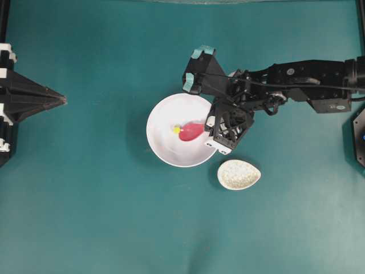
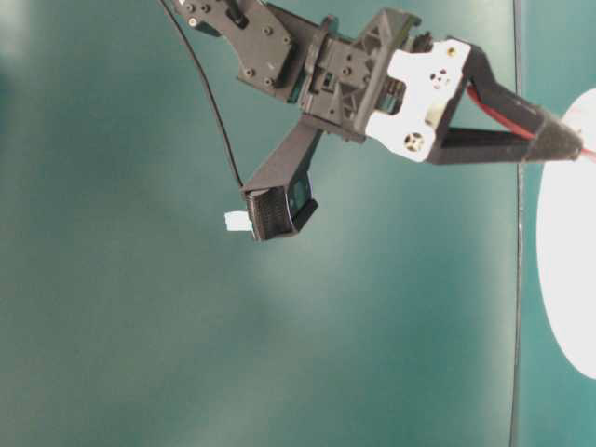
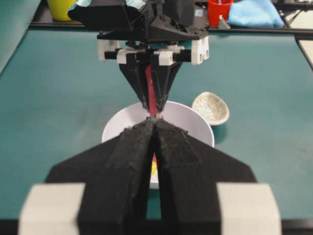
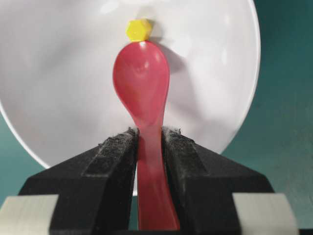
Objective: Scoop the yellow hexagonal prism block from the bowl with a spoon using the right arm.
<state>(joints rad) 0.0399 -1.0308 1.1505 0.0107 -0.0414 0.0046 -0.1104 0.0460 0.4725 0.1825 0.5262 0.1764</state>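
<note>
The right gripper [image 4: 149, 142] pinches the red spoon [image 4: 143, 93] by its handle, scoop tip touching the yellow hexagonal block [image 4: 138, 30] inside the white bowl [image 4: 58, 98], lined up to slide underneath; the left gripper [image 3: 152, 147] sits pressed together, well left

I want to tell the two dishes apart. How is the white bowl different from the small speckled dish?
The bowl is round, plain white and clearly larger; the speckled dish is oval, smaller and cream with dark specks. The bowl holds the spoon scoop and the yellow block; the speckled dish holds nothing. Both rest on the teal table, close together but apart.
</note>
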